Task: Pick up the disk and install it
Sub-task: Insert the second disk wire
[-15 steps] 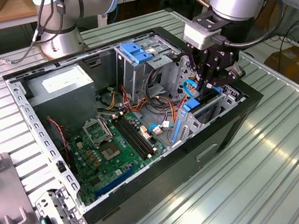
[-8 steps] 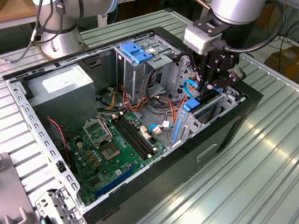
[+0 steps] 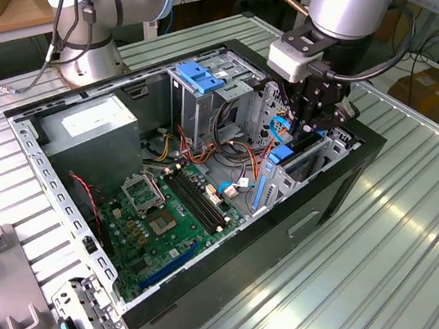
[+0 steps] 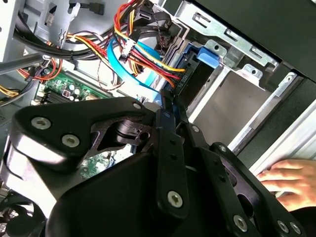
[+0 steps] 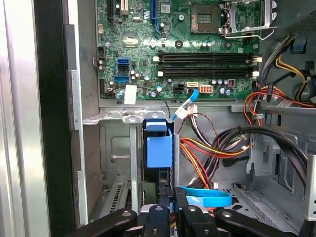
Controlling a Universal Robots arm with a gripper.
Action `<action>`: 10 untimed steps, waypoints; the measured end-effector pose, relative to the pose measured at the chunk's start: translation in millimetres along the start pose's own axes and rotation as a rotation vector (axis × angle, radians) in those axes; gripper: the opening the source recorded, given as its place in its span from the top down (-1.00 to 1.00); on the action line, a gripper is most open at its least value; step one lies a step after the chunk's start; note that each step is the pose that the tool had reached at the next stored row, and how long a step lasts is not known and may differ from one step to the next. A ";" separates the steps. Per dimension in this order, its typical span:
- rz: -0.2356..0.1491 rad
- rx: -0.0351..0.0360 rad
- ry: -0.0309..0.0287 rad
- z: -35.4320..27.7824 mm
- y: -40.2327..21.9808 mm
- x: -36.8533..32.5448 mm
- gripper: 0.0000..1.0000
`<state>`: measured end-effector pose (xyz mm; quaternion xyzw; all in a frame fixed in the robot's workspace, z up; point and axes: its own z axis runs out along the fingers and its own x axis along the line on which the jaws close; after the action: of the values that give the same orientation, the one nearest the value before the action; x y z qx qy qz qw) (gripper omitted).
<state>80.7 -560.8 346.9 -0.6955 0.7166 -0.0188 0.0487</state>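
Observation:
The disk (image 3: 283, 157) stands on edge in the drive bay at the corner of the open computer case (image 3: 352, 169) on the exterior view's right, with its blue side rails showing. In the first wrist view the disk (image 5: 159, 148) appears end-on, sitting in the metal bay slot with a blue tab on it. In the second wrist view the disk (image 4: 190, 81) is a dark slab with a blue tab. My gripper (image 3: 313, 127) hangs just above it, fingers together. The fingertips (image 5: 164, 197) meet at the disk's near end, and the gripper (image 4: 165, 106) is shut.
A grey power-supply box (image 3: 90, 126) and the green motherboard (image 3: 169, 213) fill the case's other side. A tall cage with a blue latch (image 3: 198, 77) stands behind the bay. Coloured cables (image 5: 212, 153) crowd beside the disk. A hand (image 4: 286, 180) rests on the table beside the case.

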 end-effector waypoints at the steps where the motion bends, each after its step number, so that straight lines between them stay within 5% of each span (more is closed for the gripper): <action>1: 0.003 0.0001 0.0002 0.1 0.0 0.1 0.67; 10: 0.006 0.0001 -0.0030 0.5 -1.1 0.7 0.67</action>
<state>81.8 -561.5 346.5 -0.6935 0.7185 -0.0176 0.0499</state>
